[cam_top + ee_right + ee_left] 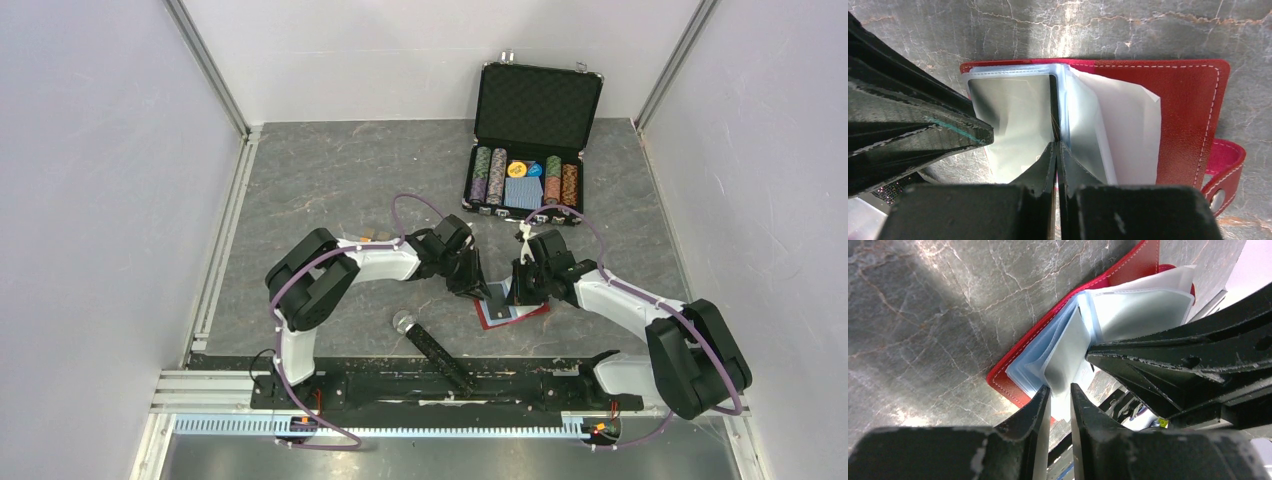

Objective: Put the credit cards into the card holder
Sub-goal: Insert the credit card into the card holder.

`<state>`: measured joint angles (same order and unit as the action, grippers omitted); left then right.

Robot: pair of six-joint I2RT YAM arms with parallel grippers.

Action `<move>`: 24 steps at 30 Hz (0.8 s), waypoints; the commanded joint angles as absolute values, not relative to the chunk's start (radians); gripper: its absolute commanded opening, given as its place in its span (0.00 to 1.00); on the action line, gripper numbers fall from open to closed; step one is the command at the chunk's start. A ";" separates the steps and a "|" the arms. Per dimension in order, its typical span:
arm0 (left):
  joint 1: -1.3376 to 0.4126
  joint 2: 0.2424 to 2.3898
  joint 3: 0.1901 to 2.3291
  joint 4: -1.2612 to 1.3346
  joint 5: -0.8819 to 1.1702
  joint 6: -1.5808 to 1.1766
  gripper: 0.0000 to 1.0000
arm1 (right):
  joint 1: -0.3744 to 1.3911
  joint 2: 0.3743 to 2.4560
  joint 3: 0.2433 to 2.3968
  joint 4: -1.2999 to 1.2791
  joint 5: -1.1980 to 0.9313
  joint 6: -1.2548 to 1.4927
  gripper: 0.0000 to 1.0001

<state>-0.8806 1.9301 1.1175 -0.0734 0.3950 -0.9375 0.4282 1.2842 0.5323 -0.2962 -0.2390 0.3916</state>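
Observation:
The red card holder (528,313) lies open on the table between my two grippers. Its red cover (1188,100) and pale blue-grey sleeves (1013,115) fill the right wrist view. My right gripper (1055,143) is shut on a thin dark credit card (1052,107), seen edge-on, standing at the fold between the sleeves. My left gripper (1060,387) has its jaws nearly closed, with the edge of a sleeve (1058,350) between them. Its fingers also show in the right wrist view (983,134) on the left sleeve page. The grippers stand close together (478,290) (522,290).
A black poker-chip case (530,140) stands open at the back right, holding chips and a blue deck. A black stick-like tool with a round silver end (435,348) lies near the front rail. A bit of orange (374,237) shows behind the left arm.

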 commanded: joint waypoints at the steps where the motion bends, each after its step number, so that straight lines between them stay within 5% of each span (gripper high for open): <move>1: -0.902 1.965 1.177 -0.046 0.404 -0.951 0.19 | 0.435 1.298 0.511 -0.253 -0.278 0.384 0.00; 4: -0.902 1.939 1.163 -0.088 0.376 -0.933 0.02 | 0.435 1.264 0.532 -0.265 -0.286 0.386 0.03; 18: -0.821 1.845 1.348 -0.752 0.244 -0.572 0.02 | 0.436 1.167 0.612 -0.296 -0.318 0.399 0.27; 20: -0.821 1.874 1.411 -0.837 0.221 -0.531 0.05 | 0.436 1.164 0.608 -0.287 -0.323 0.406 0.28; 24: -0.829 1.915 1.452 -0.821 0.287 -0.534 0.30 | 0.435 1.157 0.599 -0.268 -0.336 0.418 0.29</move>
